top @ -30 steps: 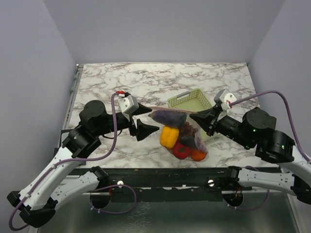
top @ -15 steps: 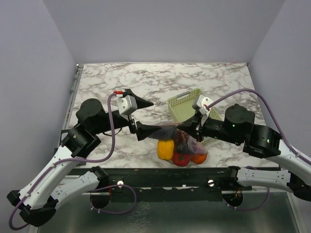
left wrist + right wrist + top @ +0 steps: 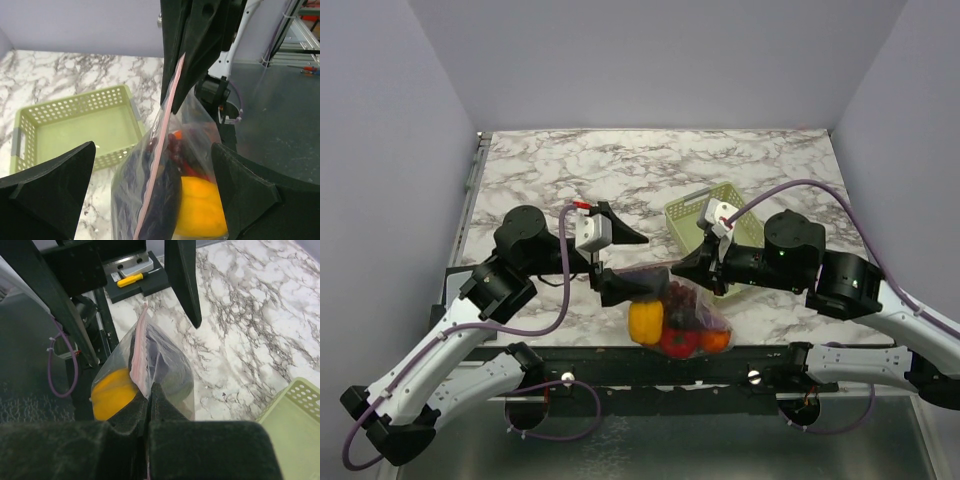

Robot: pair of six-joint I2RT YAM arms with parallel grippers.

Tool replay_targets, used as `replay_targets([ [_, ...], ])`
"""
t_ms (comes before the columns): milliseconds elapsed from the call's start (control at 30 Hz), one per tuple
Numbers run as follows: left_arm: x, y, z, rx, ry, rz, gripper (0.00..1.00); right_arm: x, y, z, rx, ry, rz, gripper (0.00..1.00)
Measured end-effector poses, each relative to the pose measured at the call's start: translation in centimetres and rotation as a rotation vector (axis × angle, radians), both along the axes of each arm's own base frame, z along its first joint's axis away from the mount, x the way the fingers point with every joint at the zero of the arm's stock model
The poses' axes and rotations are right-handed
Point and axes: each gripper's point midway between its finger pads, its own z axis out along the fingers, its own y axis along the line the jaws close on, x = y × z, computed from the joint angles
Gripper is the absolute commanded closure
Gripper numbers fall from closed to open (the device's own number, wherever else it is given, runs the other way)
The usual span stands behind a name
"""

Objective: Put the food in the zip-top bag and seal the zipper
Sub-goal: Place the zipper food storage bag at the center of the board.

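The bag (image 3: 692,312) has come away from the basket (image 3: 698,209) and now hangs off the basket's near-left side, over the front edge of the worktop (image 3: 570,160). The right arm has swung in with it, and the left gripper (image 3: 153,146) has opened a little further and stands with its jaws spread wide.

The right gripper (image 3: 149,390) has its jaws pressed together on one end of the zipper (image 3: 139,347), and it alone carries the bag. Held by that end, the bag hangs mouth-up, so the food (image 3: 677,340) settles in a heap at the bottom, away from the mouth. A yellow piece, red and orange ones and dark purple ones show through the plastic. The basket behind looks empty in the left wrist view.

The left jaws straddle the pink strip, one on each side without touching it. That placement probably readies them to close on the strip and run along it. The strip shows as a single thin line, so it may already be pressed shut, though this cannot be confirmed along its whole length.
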Motion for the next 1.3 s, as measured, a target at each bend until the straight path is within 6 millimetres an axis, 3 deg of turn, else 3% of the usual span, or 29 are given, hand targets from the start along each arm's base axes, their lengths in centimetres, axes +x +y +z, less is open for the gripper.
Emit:
replay_targets([
  [200, 0.1, -0.2, -3.0, 0.046, 0.058, -0.003, 0.05, -0.4, 0.3, 0.9, 0.020, -0.002, 0.028, 0.99],
  [300, 0.2, -0.1, -3.7, 0.057, 0.070, 0.000, 0.15, -0.6, 0.4, 1.5, 0.035, -0.006, 0.039, 0.99],
  [400, 0.1, -0.1, -4.0, 0.060, 0.071, 0.004, 0.32, -0.6, 0.5, 1.6, 0.039, -0.007, 0.043, 0.99],
  [567, 0.2, -0.1, -4.1, 0.060, 0.067, 0.008, 0.73, -0.6, 0.5, 1.6, 0.040, -0.007, 0.043, 0.99],
  [733, 0.3, -0.2, -4.2, 0.061, 0.068, 0.003, 1.00, -0.6, 0.5, 1.4, 0.037, -0.005, 0.042, 0.99],
  [1033, 0.6, -0.4, -4.6, 0.073, 0.083, 0.005, 1.00, -0.5, 0.6, 0.9, 0.028, -0.001, 0.040, 0.97],
  [1300, 2.0, 0.0, -4.9, 0.106, 0.089, 0.095, 1.00, 1.4, -0.5, 1.8, 0.050, -0.043, -0.079, 0.63],
])
